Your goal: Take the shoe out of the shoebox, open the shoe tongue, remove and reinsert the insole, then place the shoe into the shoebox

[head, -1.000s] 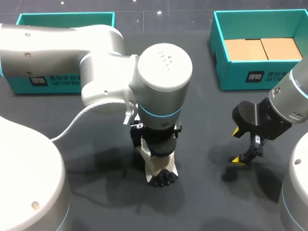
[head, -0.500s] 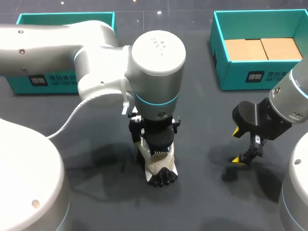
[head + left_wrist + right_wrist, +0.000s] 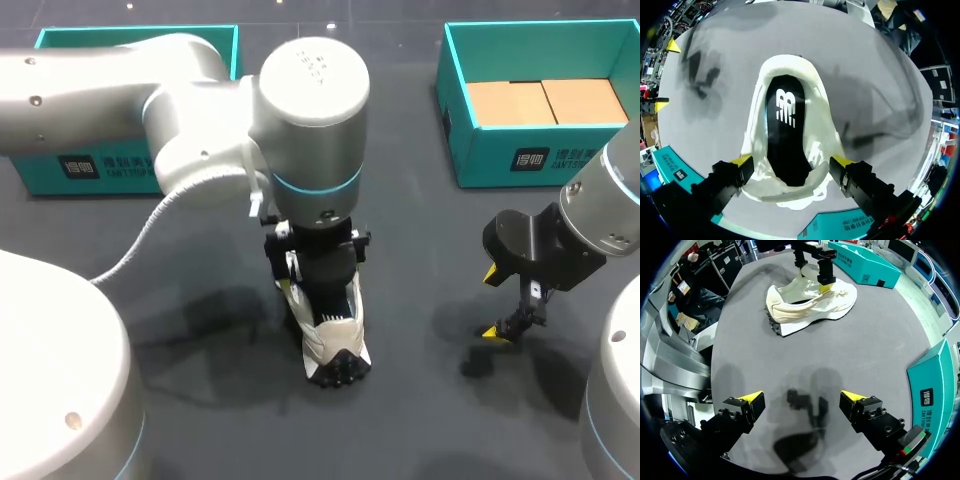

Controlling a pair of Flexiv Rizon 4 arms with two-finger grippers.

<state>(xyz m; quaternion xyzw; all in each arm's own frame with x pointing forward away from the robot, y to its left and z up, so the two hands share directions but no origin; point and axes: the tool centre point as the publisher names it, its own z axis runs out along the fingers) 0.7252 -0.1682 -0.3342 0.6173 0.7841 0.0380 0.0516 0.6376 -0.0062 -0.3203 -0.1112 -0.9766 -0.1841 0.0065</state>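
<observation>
Shoe: a cream shoe (image 3: pixel 335 342) with a dark sole stands upright on the dark table (image 3: pixel 430 420). It is out of its box and sits directly beneath the left claw.
Left claw: the left claw (image 3: pixel 792 161) hangs over the tongue end with its yellow-tipped fingers spread wide, one either side of the collar. It grips nothing, and whether the tips brush the sides cannot be told.
Why it sits there: this looks like a straddle meant to steady the shoe or reach into its mouth for the insole step.
Insole: a black insole (image 3: pixel 785 125) with a white mark lies flat inside the shoe, just ahead of the left claw's fingers. It appears seated, not lifted.
Shoe opening: the mouth gapes wide ahead of the left claw, so the tongue seems already pulled clear.
Right claw: the right claw (image 3: pixel 492 302) hovers low over bare table, fingers apart and holding nothing. The shoe is well ahead of it, out of reach.
Why it waits: probably kept clear so the arms do not crowd each other.
Shoebox: the teal shoebox (image 3: pixel 455 110), lined with brown card, sits well apart beyond the right claw, open-topped for the return.
</observation>
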